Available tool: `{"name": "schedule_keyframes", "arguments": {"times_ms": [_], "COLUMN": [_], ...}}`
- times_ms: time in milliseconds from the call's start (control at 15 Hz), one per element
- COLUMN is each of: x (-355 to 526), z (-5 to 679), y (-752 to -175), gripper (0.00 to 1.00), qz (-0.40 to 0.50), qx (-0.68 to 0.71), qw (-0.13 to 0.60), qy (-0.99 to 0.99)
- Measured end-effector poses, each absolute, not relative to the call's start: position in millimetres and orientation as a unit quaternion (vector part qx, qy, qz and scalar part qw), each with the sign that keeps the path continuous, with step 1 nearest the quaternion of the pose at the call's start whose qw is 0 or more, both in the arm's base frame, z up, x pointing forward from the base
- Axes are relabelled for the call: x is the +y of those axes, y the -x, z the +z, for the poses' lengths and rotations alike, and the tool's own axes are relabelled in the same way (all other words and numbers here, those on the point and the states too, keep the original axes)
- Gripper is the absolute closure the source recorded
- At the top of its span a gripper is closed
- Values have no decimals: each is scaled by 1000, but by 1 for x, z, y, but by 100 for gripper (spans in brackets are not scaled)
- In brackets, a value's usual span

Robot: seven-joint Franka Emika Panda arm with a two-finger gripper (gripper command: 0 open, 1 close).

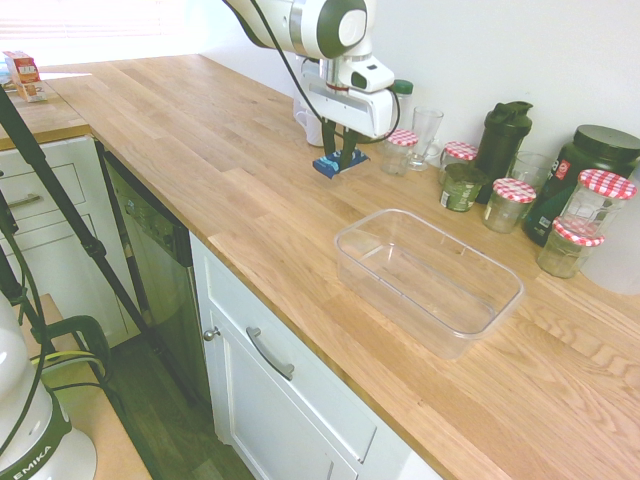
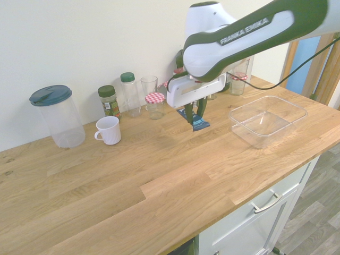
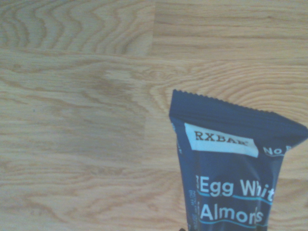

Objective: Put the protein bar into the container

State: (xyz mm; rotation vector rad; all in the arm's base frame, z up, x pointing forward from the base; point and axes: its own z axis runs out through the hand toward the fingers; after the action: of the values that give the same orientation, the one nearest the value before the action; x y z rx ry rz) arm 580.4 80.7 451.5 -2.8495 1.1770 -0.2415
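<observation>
- Clear, rectangular, lidless plastic container [image 1: 400, 305] with rounded corners stands upright on the light-brown wooden surface [image 1: 250, 190]; used as landmark below. Its interior shows only bare plastic and the wood seen through it.
- Dark-blue-wrapped protein bar [image 3: 226, 168] with white markings is outside the container, near it and not touching it. It appears raised above the surface.
- Legible on the wrapper in the wrist view: "RXBAR", "Egg Whit" and part of "Almon"; the remaining print is cut off or distorted. The crimped end is in view.
- Pincer [image 1: 342, 164] of the white robot arm [image 2: 234, 45] points downward, to one side of the container. It is closed on the protein bar, its two dark fingers gripping the wrapper.
- Wall side of the container: glass jars with red-checkered lids [image 1: 508, 207], a dark shaker bottle [image 1: 503, 145] and a large dark tub with a black lid [image 1: 585, 180], all standing apart from it.
- Well apart from the container, past the pincer: white ceramic mug [image 2: 109, 130] and, farther still, a tall translucent pitcher with a dark blue lid [image 2: 64, 122].
- Below the container: white cabinet front [image 1: 300, 380] with a curved metal handle [image 1: 270, 354].
</observation>
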Motion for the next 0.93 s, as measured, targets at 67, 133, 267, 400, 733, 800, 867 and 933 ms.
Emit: {"name": "schedule_keyframes", "arguments": {"times_ms": [67,133,267,400,733,800,867,933], "x": [69,55,19,-21,-123,-138,-151,-161], "z": [464,473,483,489,489,487,486,485], "y": [-564,-547,-516,-494,-461,-456,-452,-448], "gripper": [100,100,100,100,100,100,100,100], "qz": [-83,-86,-87,-88,-85,-84,-84,-82], "qx": [383,387,398,410,438,440,442,445], "qw": [30,34,43,54,76,78,82,85], "qy": [920,917,912,906,892,890,889,888]}}
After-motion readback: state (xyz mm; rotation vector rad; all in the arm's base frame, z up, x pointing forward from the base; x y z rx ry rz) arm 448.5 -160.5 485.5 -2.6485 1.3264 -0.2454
